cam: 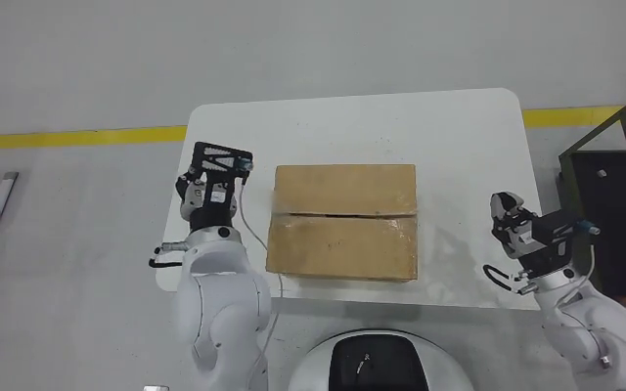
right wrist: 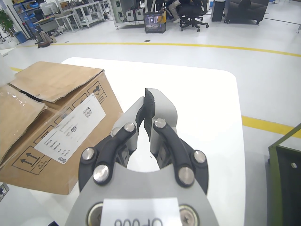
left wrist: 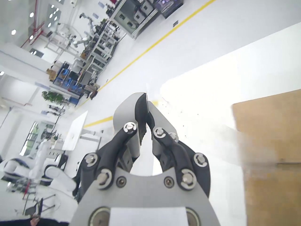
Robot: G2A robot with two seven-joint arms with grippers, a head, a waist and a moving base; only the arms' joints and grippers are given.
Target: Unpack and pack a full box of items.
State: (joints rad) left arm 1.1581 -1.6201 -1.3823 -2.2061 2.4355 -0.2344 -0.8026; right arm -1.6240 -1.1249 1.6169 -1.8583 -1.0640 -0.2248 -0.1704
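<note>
The table (cam: 391, 127) holds the closed box (cam: 342, 220) centrally; left gripper (left wrist: 147, 105) and right gripper (right wrist: 147, 103), both pinched empty, should probably widen before prying it open.

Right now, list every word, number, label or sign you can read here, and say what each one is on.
White label on the box side: codes and rows of print, too small to read.
Handling signs printed beside it: a pair of up arrows; their caption is too small.
Right gripper, its tag: upside down, cut by the edge, not readable whole.
Left gripper, its sticker: blank.
</note>
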